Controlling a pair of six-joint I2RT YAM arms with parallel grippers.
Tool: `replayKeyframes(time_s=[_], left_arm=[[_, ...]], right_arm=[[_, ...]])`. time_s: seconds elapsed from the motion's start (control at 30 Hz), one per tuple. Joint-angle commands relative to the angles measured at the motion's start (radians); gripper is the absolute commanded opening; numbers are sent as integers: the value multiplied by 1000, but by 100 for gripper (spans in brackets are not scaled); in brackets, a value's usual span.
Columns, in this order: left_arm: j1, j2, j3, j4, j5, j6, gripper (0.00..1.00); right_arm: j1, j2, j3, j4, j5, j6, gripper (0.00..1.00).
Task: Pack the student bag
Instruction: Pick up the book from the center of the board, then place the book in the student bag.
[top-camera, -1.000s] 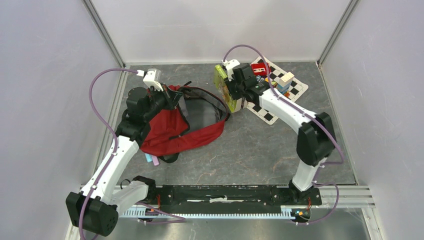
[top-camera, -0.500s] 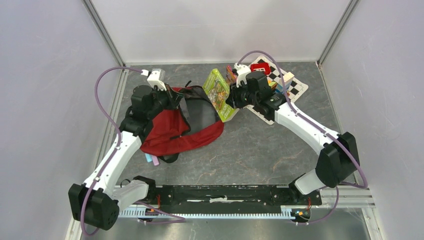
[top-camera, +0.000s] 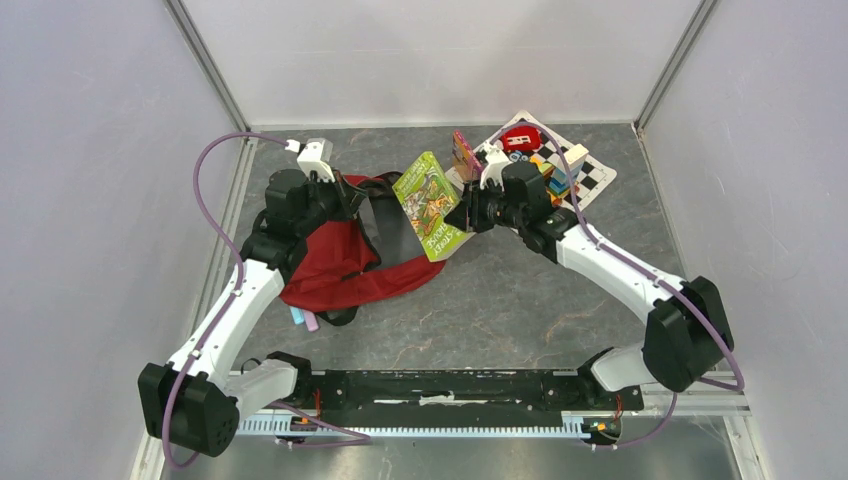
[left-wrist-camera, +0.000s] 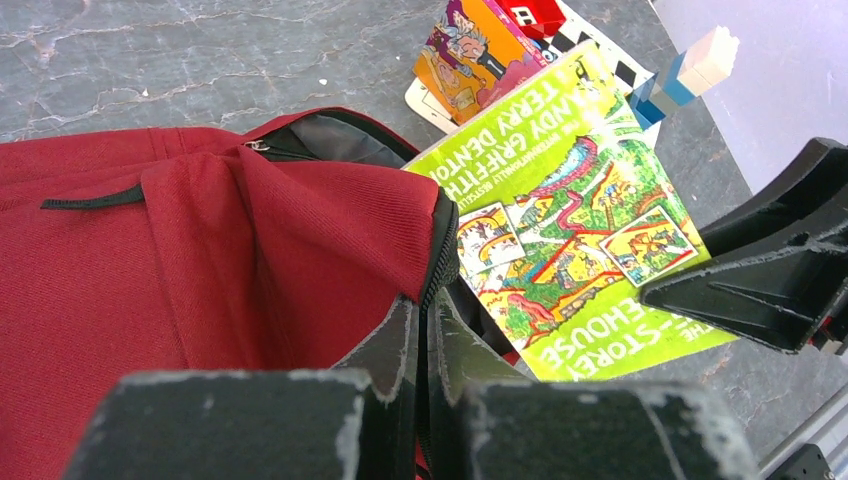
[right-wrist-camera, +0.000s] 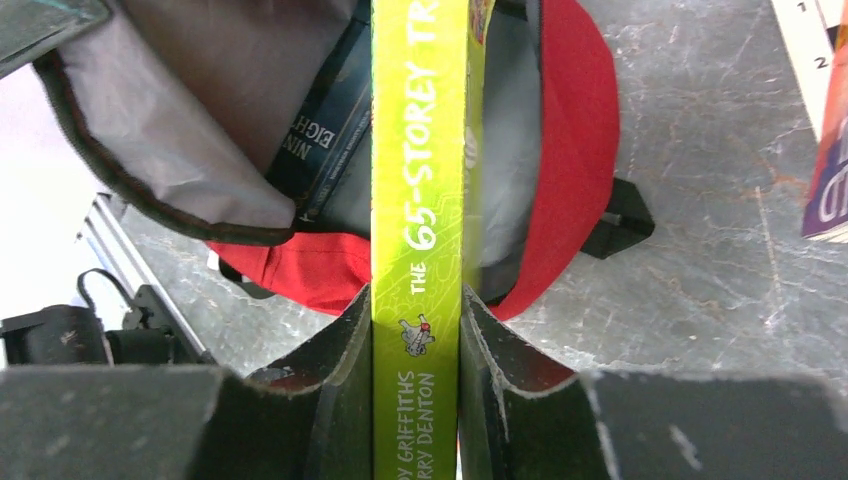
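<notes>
Sitting at the table's 9 o'clock in the top view, student bag (top-camera: 340, 265) gapes open. Left gripper (top-camera: 350, 200) is at its 12 o'clock rim, right gripper (top-camera: 465, 215) at 3 o'clock with green book (top-camera: 430, 205). Left wrist: jaws pinched tight on bag's zipper edge. Right wrist: jaws clamped on book spine above grey lining, dark book (right-wrist-camera: 318, 140) inside.

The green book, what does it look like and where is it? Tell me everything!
The book is a bright lime-green paperback. It has cartoon pictures on the cover and white letters on the spine that read "The 65-Storey Tr…", with the names Griffiths and Denton. The right hand squeezes its covers at one end and holds it tilted over the open mouth of the red bag. I cannot tell whether its far end touches the bag.
</notes>
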Motion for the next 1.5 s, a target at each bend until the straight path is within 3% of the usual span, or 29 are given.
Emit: replayKeyframes(time_s=[0.0,0.2,0.47,0.77,1.47], left_arm=[[-4,-7,39,36,30,15,2],[-4,-50,22,44,-5,43,2],[-4,-174,-13,-59,-188,122,2],[-4,-212,-55,-37,-185,178,2],[-4,-232,-100,-15,-147,221,2]], right_arm=[[4,-101,-43,200,-30,80,0],[28,-94,-83,201,-47,95,0],[128,-31,-50,247,-58,121,0],[166,112,19,297,54,154,0],[205,393,132,776,50,548,0]])
